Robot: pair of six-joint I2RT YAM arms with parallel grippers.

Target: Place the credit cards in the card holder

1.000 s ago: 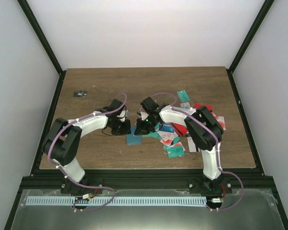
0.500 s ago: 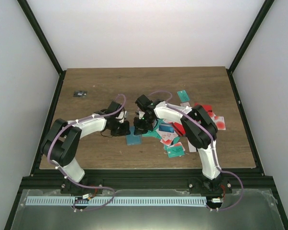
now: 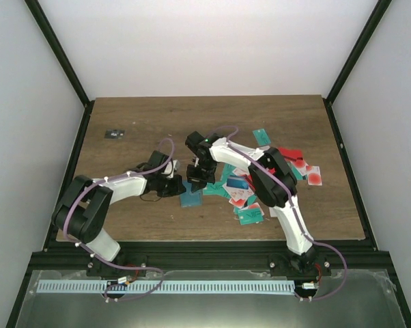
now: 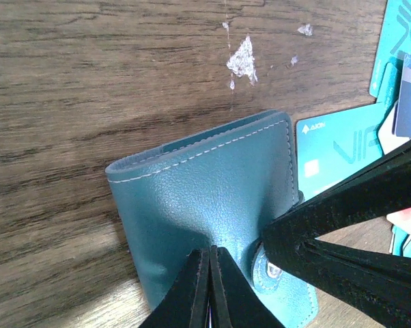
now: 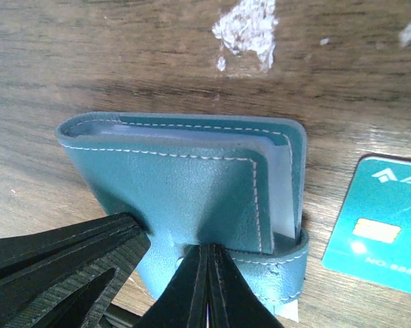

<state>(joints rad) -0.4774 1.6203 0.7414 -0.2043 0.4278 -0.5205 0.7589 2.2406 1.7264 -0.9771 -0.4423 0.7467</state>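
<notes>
**Both grippers on the folded holder.** The card holder [image 3: 190, 198] lies folded near the centre of the table [image 3: 123, 212], directly under both grippers. The left gripper [image 4: 209, 249] and right gripper [image 5: 207, 247], jaws together, press their tips into its cover from opposite sides. Cards [image 3: 250, 195] lie loose just right of it. Pale inner leaves show, with no card visible in them.
</notes>
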